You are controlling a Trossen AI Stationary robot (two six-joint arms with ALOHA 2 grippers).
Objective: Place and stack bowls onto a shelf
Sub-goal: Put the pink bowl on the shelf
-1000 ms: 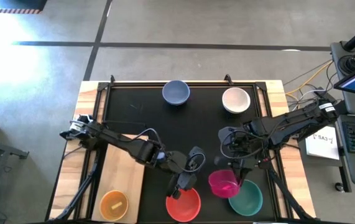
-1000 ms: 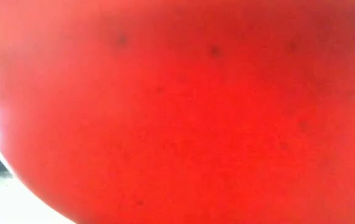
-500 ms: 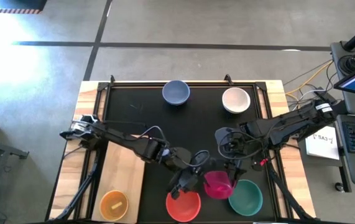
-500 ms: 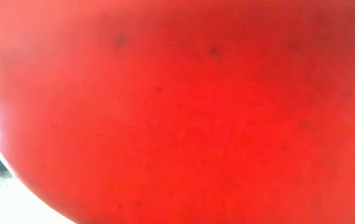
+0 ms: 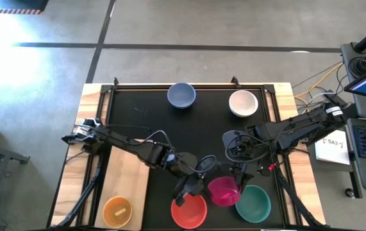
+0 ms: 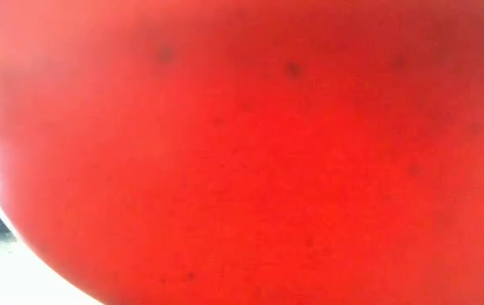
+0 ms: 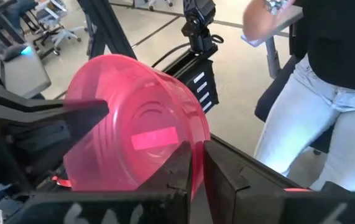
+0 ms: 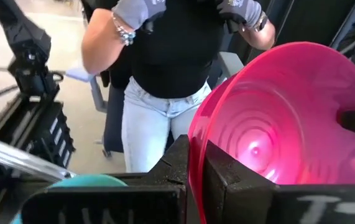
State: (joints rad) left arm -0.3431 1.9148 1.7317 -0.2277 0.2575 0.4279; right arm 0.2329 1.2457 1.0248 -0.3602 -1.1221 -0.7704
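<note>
Magenta bowl (image 5: 224, 190) held up off the black bench (image 5: 144, 109), pinched from two sides at once. Left gripper (image 5: 203, 179) clamped on the bowl's rim on one side; left wrist view shows the bowl's underside (image 7: 133, 134) with the rim wedged between that gripper's dark fingers (image 7: 217, 180). Right gripper (image 5: 239, 178) clenched on the opposite rim; right wrist view looks into the bowl's ringed inside (image 8: 270, 124), rim caught between its fingers (image 8: 224, 174).

Red bowl (image 5: 189, 212) just below the left gripper toward the bench's near edge, its wall filling the low view (image 6: 242, 152). Teal bowl (image 5: 254, 204) just beside the right gripper, near the same edge, partly under the magenta one; its rim visible in the right wrist view (image 8: 90, 180). Orange bowl (image 5: 117, 210) well off to the left gripper's far side, sitting on the light wooden shelf (image 5: 128, 173). Blue-grey bowl (image 5: 181, 95) and white bowl (image 5: 243, 102) well apart from both grippers, at the far side of the bench.

Person (image 8: 165, 68) in a black top and light jeans standing beyond the bench, also in the left wrist view (image 7: 326, 81).
</note>
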